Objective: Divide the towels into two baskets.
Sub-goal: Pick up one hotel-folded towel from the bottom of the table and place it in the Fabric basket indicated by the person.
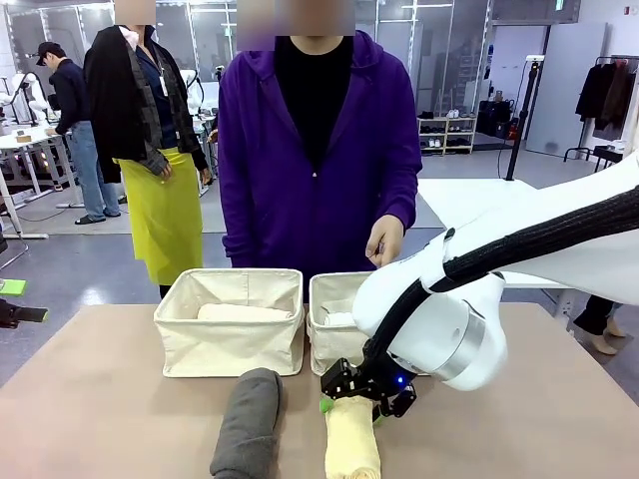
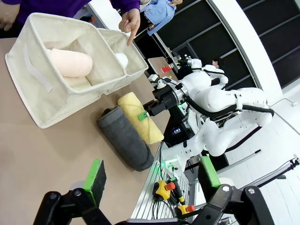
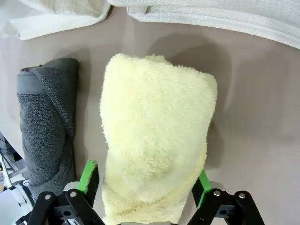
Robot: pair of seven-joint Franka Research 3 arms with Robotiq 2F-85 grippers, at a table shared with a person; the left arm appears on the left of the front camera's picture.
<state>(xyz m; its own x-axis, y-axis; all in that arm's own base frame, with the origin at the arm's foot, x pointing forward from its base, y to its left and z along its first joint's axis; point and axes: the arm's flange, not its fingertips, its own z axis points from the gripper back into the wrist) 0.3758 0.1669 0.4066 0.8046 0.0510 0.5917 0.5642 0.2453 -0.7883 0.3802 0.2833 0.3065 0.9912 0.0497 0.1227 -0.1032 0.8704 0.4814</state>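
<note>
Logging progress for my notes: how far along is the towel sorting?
Done: pink towel in the left basket, white towel in the right basket. In hand: right end effector open astride the yellow towel, not yet lifted. Remaining: grey towel on the table.

No legible text, labels, brand names, numbers or signs anywhere; small markings too blurred to read.
</note>
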